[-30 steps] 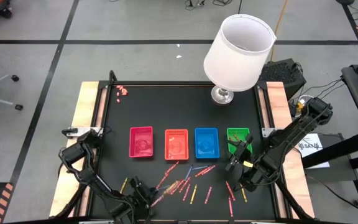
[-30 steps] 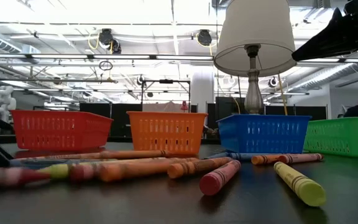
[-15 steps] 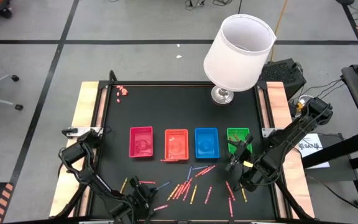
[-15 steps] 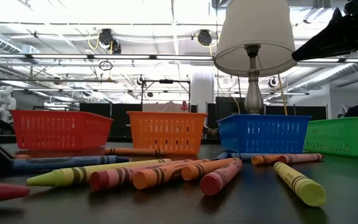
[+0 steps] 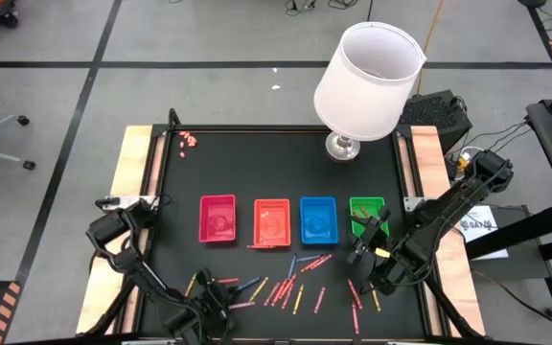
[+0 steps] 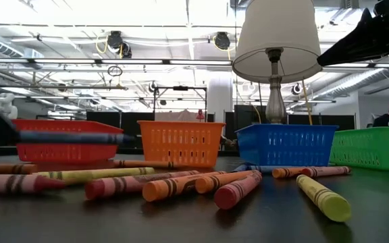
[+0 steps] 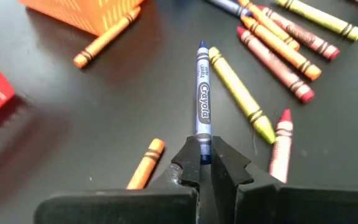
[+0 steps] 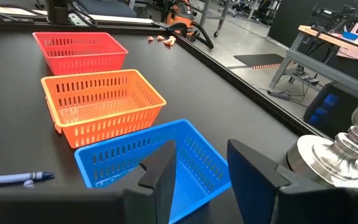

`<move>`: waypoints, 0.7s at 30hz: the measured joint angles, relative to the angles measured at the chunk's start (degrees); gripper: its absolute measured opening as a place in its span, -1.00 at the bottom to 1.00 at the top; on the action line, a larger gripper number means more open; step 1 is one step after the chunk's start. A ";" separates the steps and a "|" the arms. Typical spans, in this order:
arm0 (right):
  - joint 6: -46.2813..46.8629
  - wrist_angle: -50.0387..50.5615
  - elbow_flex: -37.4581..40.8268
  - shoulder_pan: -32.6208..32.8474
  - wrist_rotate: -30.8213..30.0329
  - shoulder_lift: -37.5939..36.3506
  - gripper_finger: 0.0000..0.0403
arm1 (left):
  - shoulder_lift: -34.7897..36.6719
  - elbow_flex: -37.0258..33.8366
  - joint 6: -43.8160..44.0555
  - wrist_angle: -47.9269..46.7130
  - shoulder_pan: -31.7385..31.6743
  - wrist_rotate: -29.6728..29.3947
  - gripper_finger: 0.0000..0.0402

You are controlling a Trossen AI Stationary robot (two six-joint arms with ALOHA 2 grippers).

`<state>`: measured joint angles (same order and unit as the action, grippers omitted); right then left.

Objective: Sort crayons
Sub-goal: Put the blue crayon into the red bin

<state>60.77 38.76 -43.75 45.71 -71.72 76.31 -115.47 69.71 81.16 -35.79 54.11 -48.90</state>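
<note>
One blue crayon (image 7: pixel 202 99) is pinched at its end by the left gripper (image 7: pixel 205 163), lifted over the loose crayons (image 5: pixel 286 289) at the table's 6 o'clock edge. Next I judge a carry toward 12 o'clock, to the blue basket (image 5: pixel 318 219); that way looks free. The right gripper (image 8: pixel 199 163) waits near the green basket (image 5: pixel 367 213), its jaws spread and empty.

The left gripper (image 7: pixel 204 163) is clamping one end of a blue crayon (image 7: pixel 202 99), which is pointing toward twelve o'clock. A yellow crayon (image 7: pixel 241 94) is lying just beside it toward one o'clock, and an orange basket (image 7: pixel 82 11) is sitting at eleven o'clock.
</note>
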 joint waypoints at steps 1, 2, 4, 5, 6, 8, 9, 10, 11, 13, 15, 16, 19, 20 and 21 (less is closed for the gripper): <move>0.00 0.02 0.02 0.00 0.00 0.02 -0.37 | 0.33 0.00 -0.63 -0.01 -0.05 -0.23 -0.93; 0.00 0.01 0.01 0.02 -0.02 0.01 -0.37 | 0.69 0.00 -1.06 -0.01 -0.11 -0.41 -0.93; 0.01 0.00 0.01 0.02 0.00 0.02 -0.37 | 1.28 0.04 -2.13 0.00 -0.34 -0.86 -0.93; 0.02 0.00 0.02 0.01 -0.01 0.02 -0.37 | 1.57 0.04 -2.80 -0.03 -0.50 -0.90 -0.93; 0.00 0.00 0.00 0.02 -0.02 0.02 -0.37 | 1.89 0.04 -3.60 -0.11 -0.53 -0.92 -0.93; 0.02 0.00 0.02 0.02 -0.02 0.02 -0.37 | 2.80 0.04 -5.04 -0.13 -0.89 -1.67 -0.93; 0.00 0.00 0.02 0.00 -0.02 0.02 -0.37 | 3.37 0.04 -5.68 -0.15 -1.08 -2.40 -0.93; 0.02 0.00 0.01 0.01 -0.02 0.01 -0.37 | 3.88 0.06 -6.64 -0.14 -1.22 -3.16 -0.93; 0.01 -0.02 0.01 0.01 -0.01 0.02 -0.37 | 4.41 0.10 -7.70 -0.05 -1.41 -3.78 -0.93; 0.00 -0.04 0.01 0.02 -0.01 0.02 -0.37 | 5.53 0.11 -10.18 0.05 -1.70 -4.35 -0.93; 0.00 -0.20 0.02 0.02 -0.02 0.02 -0.37 | 6.66 0.11 -12.81 0.42 -2.02 -4.62 -0.93; -0.02 -0.24 0.02 0.02 -0.02 0.02 -0.37 | 7.20 0.15 -14.11 0.61 -2.06 -4.64 -0.94; -0.02 -0.24 0.02 0.01 -0.02 0.02 -0.37 | 8.59 0.15 -19.14 0.82 -2.08 -5.24 -0.93; -0.04 -0.24 0.02 0.02 -0.02 0.02 -0.37 | 9.03 0.15 -21.27 0.86 -2.11 -5.45 -0.93; -0.07 -0.24 0.02 0.00 -0.02 0.02 -0.37 | 9.49 0.15 -23.59 0.83 -2.12 -5.47 -0.94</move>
<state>60.71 38.52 -43.72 45.71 -71.75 76.34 -105.98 69.87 57.57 -34.96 51.99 -54.37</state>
